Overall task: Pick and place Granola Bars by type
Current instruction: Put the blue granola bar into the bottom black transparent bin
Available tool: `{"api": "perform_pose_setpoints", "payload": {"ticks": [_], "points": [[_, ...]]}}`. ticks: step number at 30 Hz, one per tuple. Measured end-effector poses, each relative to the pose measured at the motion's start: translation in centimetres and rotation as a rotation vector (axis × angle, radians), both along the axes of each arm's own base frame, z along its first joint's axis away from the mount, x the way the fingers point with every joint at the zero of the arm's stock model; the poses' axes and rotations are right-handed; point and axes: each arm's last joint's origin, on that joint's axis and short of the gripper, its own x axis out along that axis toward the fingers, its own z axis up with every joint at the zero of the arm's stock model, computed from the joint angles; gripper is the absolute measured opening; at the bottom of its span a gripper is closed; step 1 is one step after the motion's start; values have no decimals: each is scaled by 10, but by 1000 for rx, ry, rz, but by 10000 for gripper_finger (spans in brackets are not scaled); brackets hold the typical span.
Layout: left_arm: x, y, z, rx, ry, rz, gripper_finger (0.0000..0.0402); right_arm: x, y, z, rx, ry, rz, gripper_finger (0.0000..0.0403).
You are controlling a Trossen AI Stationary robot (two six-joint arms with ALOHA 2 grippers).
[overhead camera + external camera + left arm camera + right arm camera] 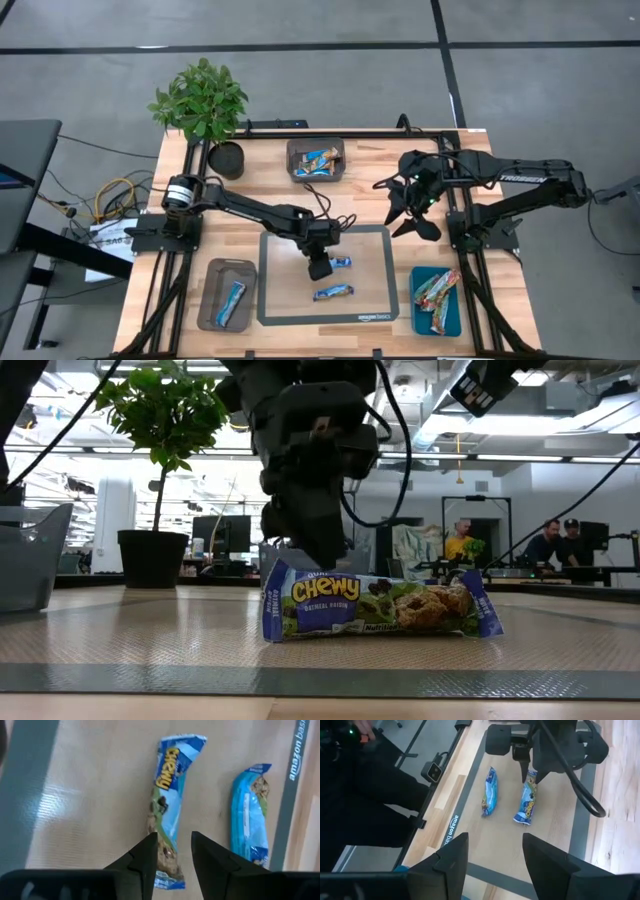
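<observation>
High view: left tool (320, 266) is over the grey mat (372, 312) mid-worktop (250, 180), right on the end of one granola bar (340, 262). A 2nd bar (332, 292) lies just nearer on the mat. Rest are already sorted: one in the near-left bin (212, 300), some in the far bin (296, 172), a few in the teal tray (450, 322) near-right. Right tool (412, 214) hangs w/ fingers spread over bare wood right of the mat, waiting.

Low view: 2nd bar (378, 608) in front reads Chewy; left tool (312, 538) is down behind it.

Left wrist: fingers (144, 865) part open, straddling the bar's end (169, 810), not pinched yet imo. Other bar (249, 815) is just beside.

Right wrist: both bars (528, 796) (490, 791) on the mat, apart.

Tip: go straight down, close across the narrow width, keep clear of the neighbour, lift before swinging to a bin.
</observation>
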Motion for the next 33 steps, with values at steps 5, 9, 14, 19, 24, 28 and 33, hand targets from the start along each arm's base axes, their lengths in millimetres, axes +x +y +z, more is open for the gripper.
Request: {"api": "perform_pose_setpoints", "payload": {"ticks": [5,9,14,19,24,28,33], "points": [[3,0,-5,-12,0,4,137,0,0,0,0,0,0,177],[6,-2,-18,-29,23,-6,161,0,0,0,-1,1,-1,177],[9,-4,-27,-8,38,-39,169,0,0,0,-2,1,-2,177],[7,-4,-26,26,59,-28,136,0,0,0,-6,-2,-3,177],[7,-7,-25,31,64,-56,58,0,0,0,-10,-3,0,177],[6,-8,-25,33,63,-66,10,0,0,0,-16,-4,-3,177],[5,-8,-23,24,72,-62,5,0,-1,0,-26,-4,-9,177]]}}
